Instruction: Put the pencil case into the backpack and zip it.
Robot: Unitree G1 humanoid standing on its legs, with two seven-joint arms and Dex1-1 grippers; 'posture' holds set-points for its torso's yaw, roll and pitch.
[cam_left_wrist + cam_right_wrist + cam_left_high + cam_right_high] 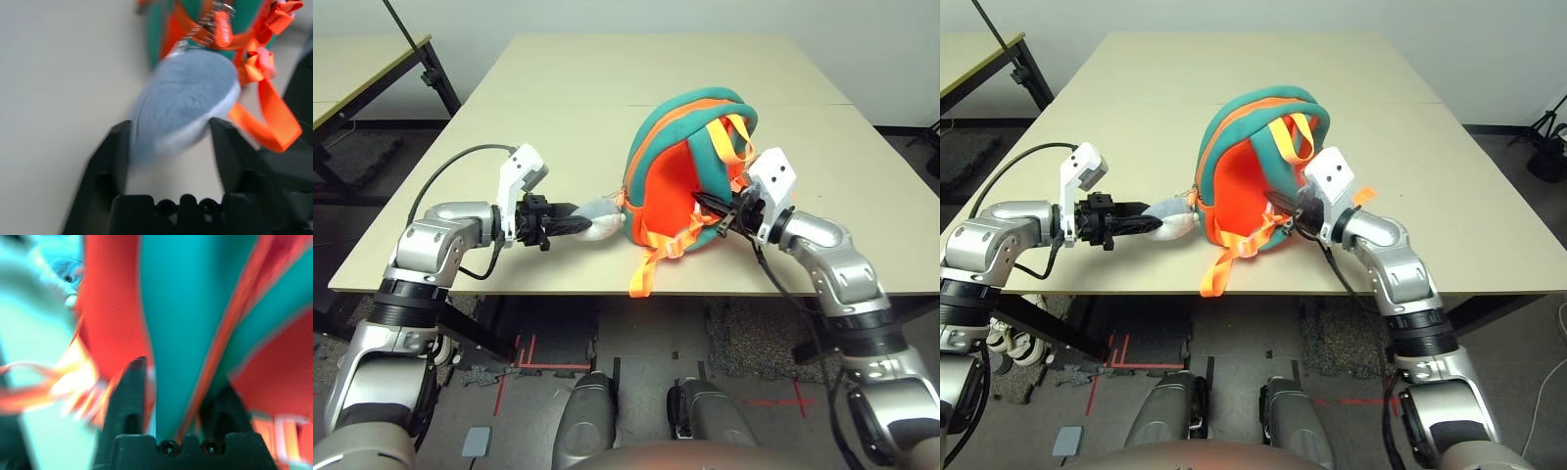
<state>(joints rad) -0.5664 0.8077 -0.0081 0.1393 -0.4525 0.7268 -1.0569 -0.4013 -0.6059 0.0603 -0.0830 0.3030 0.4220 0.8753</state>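
Orange and teal, the backpack (pixel 690 166) sits on the beige table (pixel 558 117) near its front edge, standing upright with the orange back panel and straps turned towards me. One orange strap (pixel 643 277) hangs over the table's edge. The grey-and-white plush toy (pixel 599 219) clipped to the bag is up above the table on its left side.

My left gripper (pixel 579 224) reaches in level from the left. In the left wrist view its fingers (pixel 110 161) stand apart on either side of the plush toy (pixel 183 98), with the toy between them; I cannot tell whether they touch it.

My right gripper (pixel 708 208) comes in from the right and meets the bag's lower right side. In the right wrist view its fingers (pixel 129 391) lie on both sides of a teal fold (pixel 183 328) of the bag; I cannot tell whether they are pinching it or merely straddling it.
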